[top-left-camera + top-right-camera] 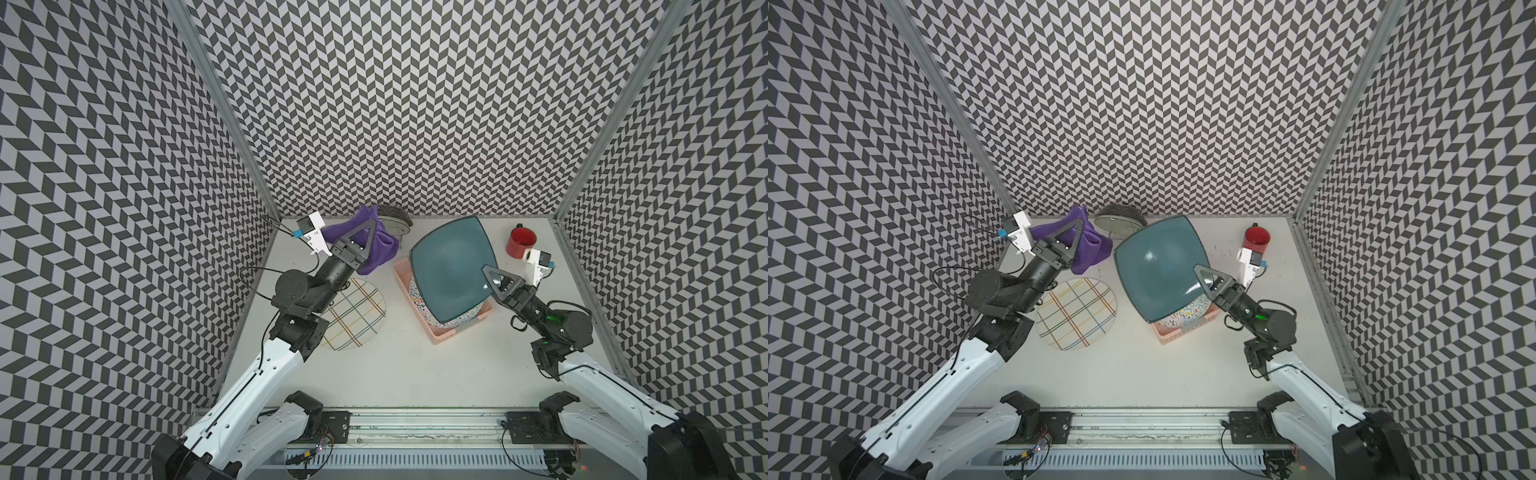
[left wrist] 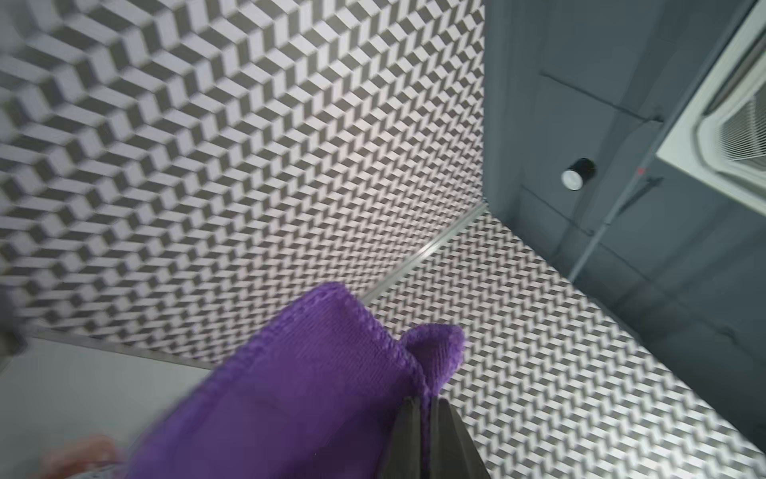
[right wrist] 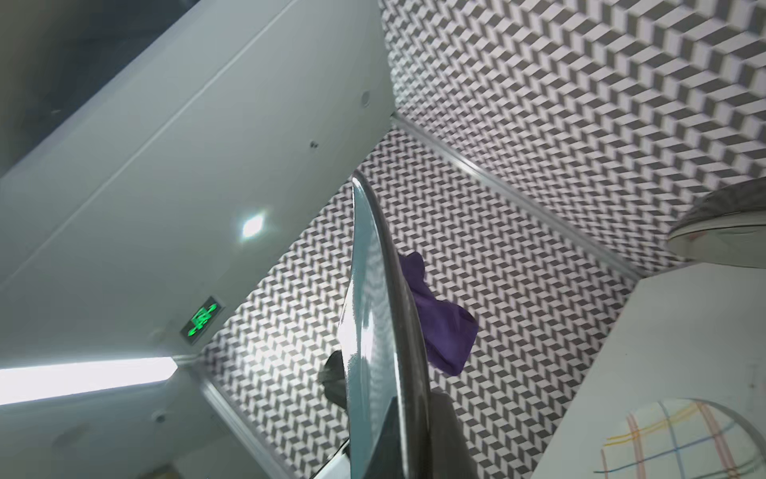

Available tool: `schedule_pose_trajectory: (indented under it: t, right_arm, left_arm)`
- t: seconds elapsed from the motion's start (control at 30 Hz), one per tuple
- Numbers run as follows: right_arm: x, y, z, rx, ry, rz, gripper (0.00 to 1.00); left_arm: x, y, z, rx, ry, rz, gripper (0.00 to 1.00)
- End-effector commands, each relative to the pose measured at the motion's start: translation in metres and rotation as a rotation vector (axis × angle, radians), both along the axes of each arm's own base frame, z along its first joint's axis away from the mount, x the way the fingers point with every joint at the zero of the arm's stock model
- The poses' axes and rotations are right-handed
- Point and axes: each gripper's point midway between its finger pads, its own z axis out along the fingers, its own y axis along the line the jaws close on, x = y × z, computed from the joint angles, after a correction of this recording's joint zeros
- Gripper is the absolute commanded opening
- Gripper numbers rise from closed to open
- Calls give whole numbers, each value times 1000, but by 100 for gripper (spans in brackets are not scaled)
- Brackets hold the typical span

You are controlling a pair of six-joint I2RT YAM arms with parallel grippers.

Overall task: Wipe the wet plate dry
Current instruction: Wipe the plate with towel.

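Note:
A square teal plate (image 1: 451, 270) (image 1: 1158, 266) is lifted and tilted above a pink basket, its face toward the left arm. My right gripper (image 1: 487, 270) (image 1: 1198, 269) is shut on the plate's right edge. In the right wrist view the plate (image 3: 373, 331) runs edge-on between the closed jaws of that gripper (image 3: 408, 414). At the back left, my left gripper (image 1: 370, 226) (image 1: 1077, 226) (image 2: 425, 400) is shut on a purple cloth (image 1: 374, 253) (image 1: 1088, 253) (image 2: 311, 394). The cloth hangs bunched in the air, a short gap left of the plate and not touching it.
A pink basket (image 1: 440, 334) under the teal plate holds a speckled dish (image 1: 453, 322). A round plaid plate (image 1: 357, 316) lies flat beneath the left arm. A red mug (image 1: 520, 241) stands at the back right. A dark-rimmed bowl (image 1: 395, 220) leans against the back wall.

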Motion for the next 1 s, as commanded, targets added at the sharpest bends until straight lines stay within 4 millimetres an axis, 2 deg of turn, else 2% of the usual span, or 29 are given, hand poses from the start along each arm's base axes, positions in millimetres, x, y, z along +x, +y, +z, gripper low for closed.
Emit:
schedule_pose_trajectory:
  t: [0.0,0.13,0.23,0.37,0.47,0.57,0.63,0.73,0.8,0.97]
  right_arm:
    - [-60,-10,49,165,-287,111,0]
    - [-62,-6,48,201,-323,115,0]
    - [-59,-6,49,231,-346,88,0]
    - [-53,-3,67,272,-393,54,0]
    - [-46,-9,90,325,-431,2,0]
    - [-39,-18,101,316,-453,-64,0]
    - [-43,-18,100,287,-472,-80,0]
    - [-62,1,94,206,-509,-36,0]
    - [-68,6,91,202,-499,-48,0]
    - [-48,0,103,227,-447,-142,0]
  left_arm:
    - [-44,-13,24,-220,-61,-339,0]
    - [-73,-22,40,-372,-114,-530,0]
    - [-89,-30,48,-433,-116,-603,0]
    - [-103,-52,38,-449,-70,-639,0]
    - [-105,-66,20,-450,-11,-647,0]
    - [-103,-62,10,-477,6,-655,0]
    - [-95,-54,10,-471,2,-627,0]
    - [-84,-50,7,-445,9,-580,0]
    - [-83,-52,8,-443,3,-583,0]
    - [-104,-74,15,-451,-10,-671,0]
